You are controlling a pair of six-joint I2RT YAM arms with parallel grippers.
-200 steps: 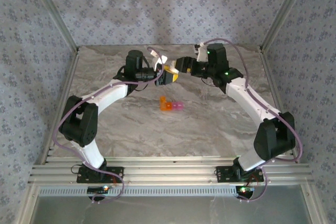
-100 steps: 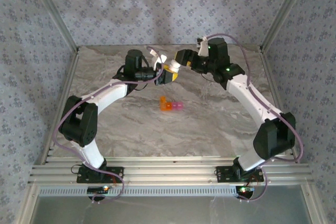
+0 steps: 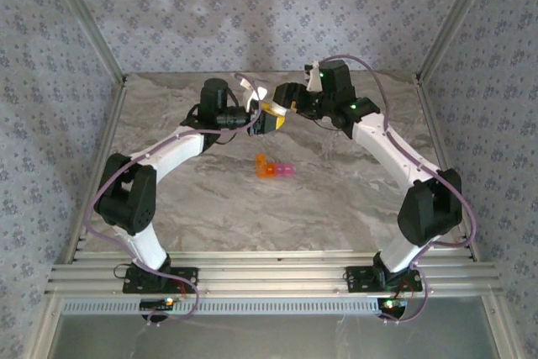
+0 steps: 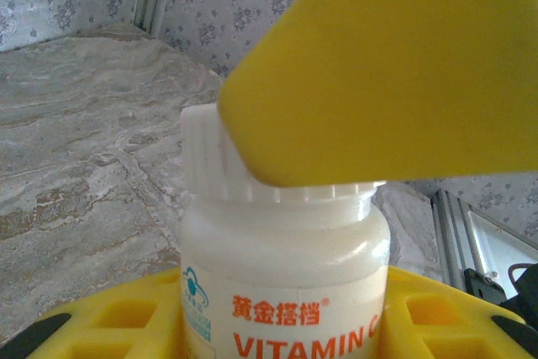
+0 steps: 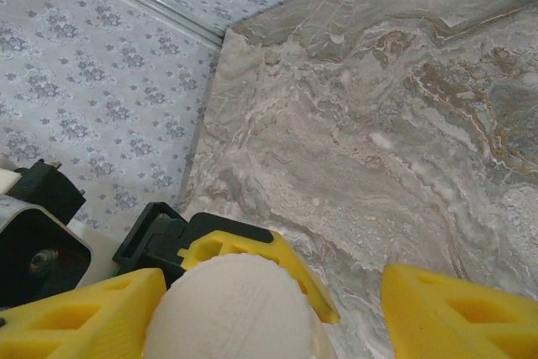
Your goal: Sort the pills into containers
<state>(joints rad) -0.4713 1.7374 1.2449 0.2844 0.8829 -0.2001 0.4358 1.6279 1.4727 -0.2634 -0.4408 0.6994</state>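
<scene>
**A:** So, what have your fingers got?

**Me:** My left fingers (image 4: 101,329) are clamped on the bottle (image 4: 286,275), holding it off the table (image 3: 336,199) at the far side. My right gripper (image 5: 269,300) straddles the cap (image 4: 206,153): one finger touches it, the other stands apart, so no grip yet.

**A:** And the containers (image 3: 274,168)?

**Me:** They lie on the table between my arms, well apart from both grippers, nearer my bases.

**A:** Which step is this?

**Me:** Opening the bottle, I judge; the cap is on. Next I need the right jaws squeezed on the cap, then a twist while the left holds firm.
</scene>
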